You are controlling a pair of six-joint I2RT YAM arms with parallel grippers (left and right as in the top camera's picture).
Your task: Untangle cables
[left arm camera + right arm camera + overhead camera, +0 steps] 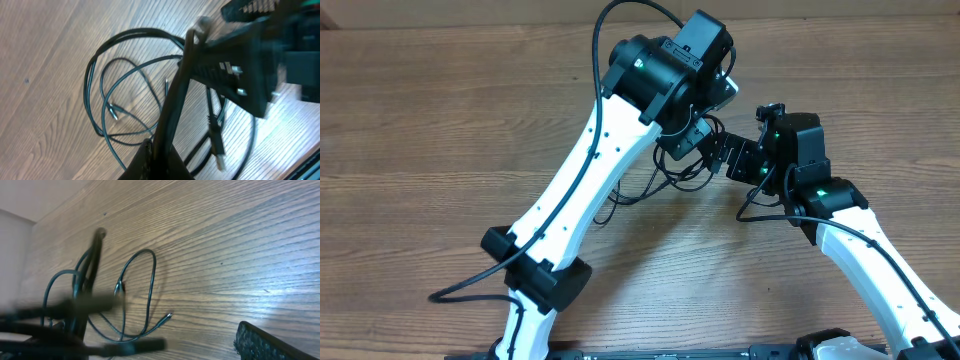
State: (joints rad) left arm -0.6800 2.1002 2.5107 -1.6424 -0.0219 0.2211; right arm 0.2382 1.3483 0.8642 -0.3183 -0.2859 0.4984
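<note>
**Inspector:** Posture of the left arm (590,170)?

**Assistant:** It rises from the lower edge of the overhead view and slants across the bench (440,120) toward the middle. The wrist is folded over, so the left tool (692,138) points down. Its fingers are pressed together. A strand is caught between them.

**Inspector:** The right arm (880,260)?

**Assistant:** It comes in from the lower right with the elbow bent. The right tool (725,155) is aimed at the left one and sits just beside it. Its jaws are spread.

**Inspector:** Location of the cables (145,31)?

**Assistant:** They hang in loose, overlapping loops from the left tool, below and between the two tools. One small plug (114,111) hangs inside the loops, above the wood.
</note>
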